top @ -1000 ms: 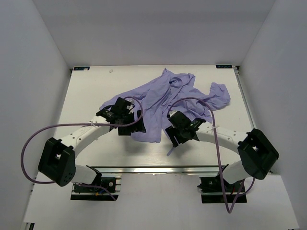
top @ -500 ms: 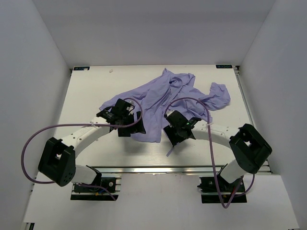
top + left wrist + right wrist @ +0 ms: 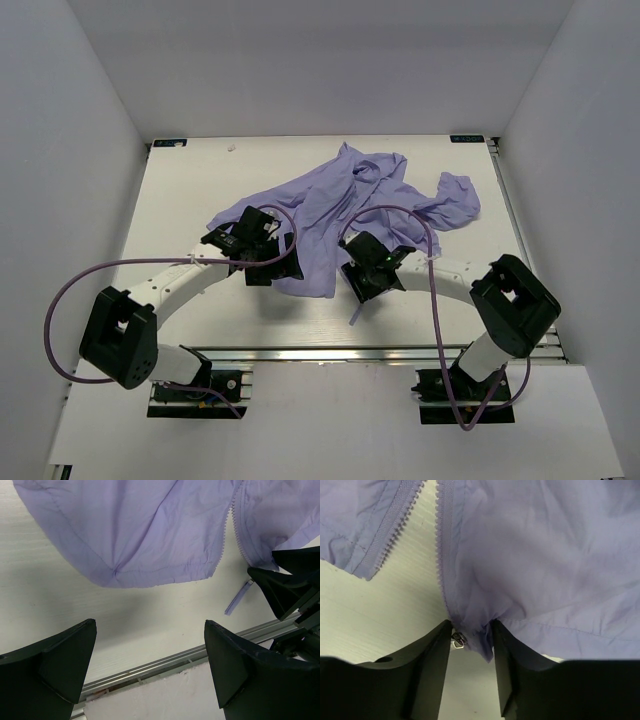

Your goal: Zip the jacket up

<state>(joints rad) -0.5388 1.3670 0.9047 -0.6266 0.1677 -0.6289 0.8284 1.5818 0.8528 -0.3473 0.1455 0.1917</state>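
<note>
The lavender jacket (image 3: pixel 340 195) lies crumpled on the white table (image 3: pixel 180 200), its front unzipped. In the right wrist view the two rows of zipper teeth (image 3: pixel 442 555) run apart down the jacket (image 3: pixel 545 555). My right gripper (image 3: pixel 472 630) pinches the bunched bottom corner of the right front panel, and the metal zipper slider (image 3: pixel 458 640) sits against its left finger. From above, the right gripper (image 3: pixel 352 277) is at the hem's near edge. My left gripper (image 3: pixel 283 268) hovers open just beside the left panel's hem (image 3: pixel 150 577), holding nothing (image 3: pixel 150 630).
The zipper slider's thin purple pull tab lies on the table near the right gripper, and shows in the left wrist view as well (image 3: pixel 239 597). An aluminium rail (image 3: pixel 330 353) runs along the table's near edge. White walls enclose the table.
The right gripper has slid a little left onto the jacket's bottom corner and its fingers have closed in on the fabric. The left arm has stayed still.
</note>
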